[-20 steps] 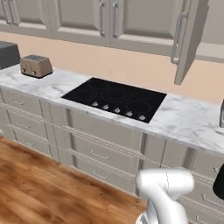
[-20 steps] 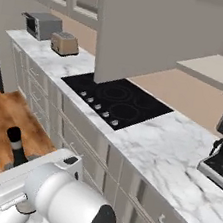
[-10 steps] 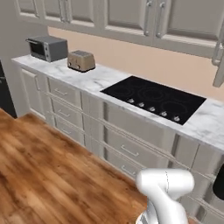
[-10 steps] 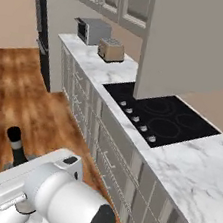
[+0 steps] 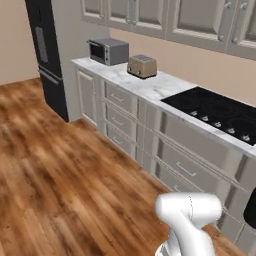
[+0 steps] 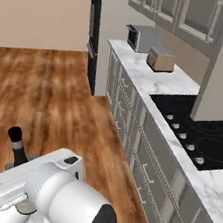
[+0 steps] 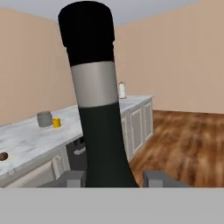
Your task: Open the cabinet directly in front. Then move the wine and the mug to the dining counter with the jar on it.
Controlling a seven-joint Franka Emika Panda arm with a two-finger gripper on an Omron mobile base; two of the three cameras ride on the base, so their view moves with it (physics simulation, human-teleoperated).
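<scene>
Fingers (image 7: 111, 178) on dark wine (image 7: 98, 127) btl

The wine (image 7: 98, 127), a dark bottle with a black cap and a grey band on its slim neck, stood upright between the gripper's (image 7: 114, 178) two fingertips, held there. On the dining counter (image 7: 26, 146), with its white veined marble top, the small yellow mug (image 7: 56, 123) stood just beside the squat grey jar (image 7: 44, 118), near the counter's far edge.
</scene>
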